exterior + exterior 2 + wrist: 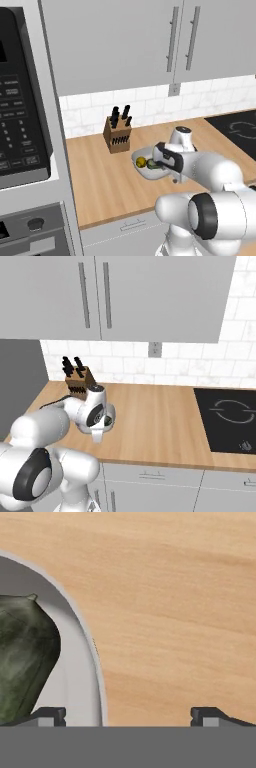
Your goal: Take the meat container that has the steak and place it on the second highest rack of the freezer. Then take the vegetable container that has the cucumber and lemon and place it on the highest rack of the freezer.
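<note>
The vegetable container [141, 170] is sitting on the wooden counter [100, 175], a shallow pale dish just in front of the knife block [117, 134]. A yellow lemon [141, 162] is lying in it, with the dark green cucumber [152, 165] beside it and partly tucked under the robot's hand. Seen from the hand, the cucumber [22, 657] is bulging up at the left inside the dish's grey rounded rim [85, 662], and bare wood is stretching away to the right.

The gripper [127, 716] is hanging low over the edge of that dish with its jaws spread wide and gripping nothing: one fingertip [47, 714] is standing over the container's floor by the cucumber, the other over the counter outside the rim, so the rim is running between them.

From the right side, the white arm is reaching across toward the knife block [80, 381], blocking the dish. Farther along the counter a black cooktop [227, 423] is set into the wood, well apart from the container. Grey wall cabinets [125, 40] are hanging above a white tiled backsplash, and an oven's control panel [17, 125] is standing at the far left.
</note>
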Motion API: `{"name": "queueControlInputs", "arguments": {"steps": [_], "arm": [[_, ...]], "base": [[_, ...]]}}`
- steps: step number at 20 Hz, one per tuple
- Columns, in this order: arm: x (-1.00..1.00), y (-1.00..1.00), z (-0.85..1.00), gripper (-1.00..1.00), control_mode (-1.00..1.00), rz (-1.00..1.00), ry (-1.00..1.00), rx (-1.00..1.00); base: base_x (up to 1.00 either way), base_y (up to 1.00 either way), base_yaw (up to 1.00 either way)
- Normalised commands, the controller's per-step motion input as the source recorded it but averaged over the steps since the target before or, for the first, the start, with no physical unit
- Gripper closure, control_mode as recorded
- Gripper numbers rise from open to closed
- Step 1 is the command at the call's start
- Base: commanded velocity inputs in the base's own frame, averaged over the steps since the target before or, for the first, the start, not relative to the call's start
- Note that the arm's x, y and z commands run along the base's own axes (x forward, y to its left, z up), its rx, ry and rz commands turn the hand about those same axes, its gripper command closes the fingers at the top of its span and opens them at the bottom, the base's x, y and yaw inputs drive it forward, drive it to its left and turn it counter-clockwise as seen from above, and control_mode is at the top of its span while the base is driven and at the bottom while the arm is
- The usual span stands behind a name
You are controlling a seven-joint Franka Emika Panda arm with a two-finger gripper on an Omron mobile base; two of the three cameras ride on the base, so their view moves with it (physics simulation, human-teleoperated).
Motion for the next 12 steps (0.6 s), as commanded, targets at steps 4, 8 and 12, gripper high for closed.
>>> {"name": "queueControlInputs", "arguments": {"steps": [4,8,12], "arm": [[0.0,0.28,-0.06,-1.0,-1.0,0.0,-0.16,0.0],[0.0,0.38,-0.29,-1.0,-1.0,0.01,-0.03,0.0],[-0.03,0.08,-0.49,-1.0,-1.0,0.05,0.0,0.0]], "base": [[0.0,0.0,0.0],[0.0,0.0,0.0],[0.0,0.0,0.0]]}}
